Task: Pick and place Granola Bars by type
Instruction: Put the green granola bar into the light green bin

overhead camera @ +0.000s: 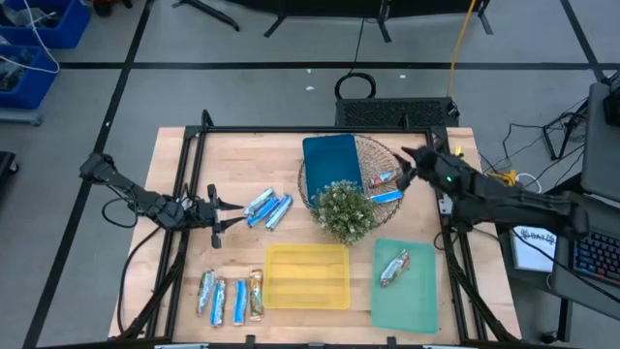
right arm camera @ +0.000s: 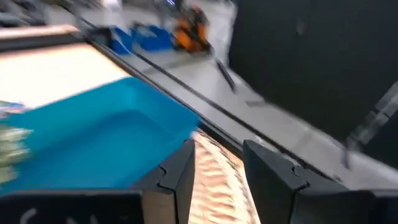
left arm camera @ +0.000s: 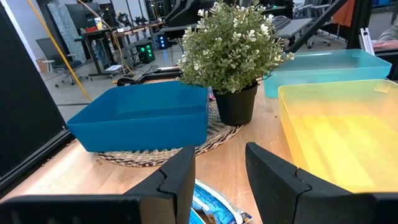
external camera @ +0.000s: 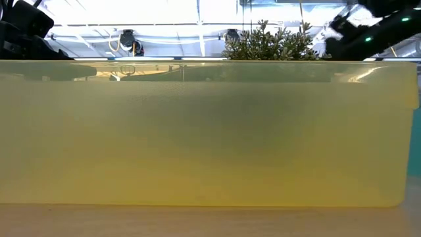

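Note:
In the high view three blue-silver granola bars [overhead camera: 269, 207] lie side by side on the table, left of the plant. My left gripper [overhead camera: 232, 213] points toward the table's right, just short of them, and is open. In the left wrist view a blue bar [left arm camera: 214, 208] shows low between its fingers [left arm camera: 221, 177]. My right gripper [overhead camera: 407, 163] hovers open over the woven mat [overhead camera: 380, 155], near a red-orange bar [overhead camera: 386, 178] and a blue bar [overhead camera: 387, 196]. Several bars [overhead camera: 231, 297] lie at the table's near left. One bar [overhead camera: 393, 269] rests in the green tray [overhead camera: 418, 308].
A blue tray [overhead camera: 332, 163] sits on the mat, and a potted plant [overhead camera: 344, 211] stands at its near edge. The yellow tray [overhead camera: 307, 276] lies near the front centre, and its wall [external camera: 197, 131] fills the low view. A black frame borders the table.

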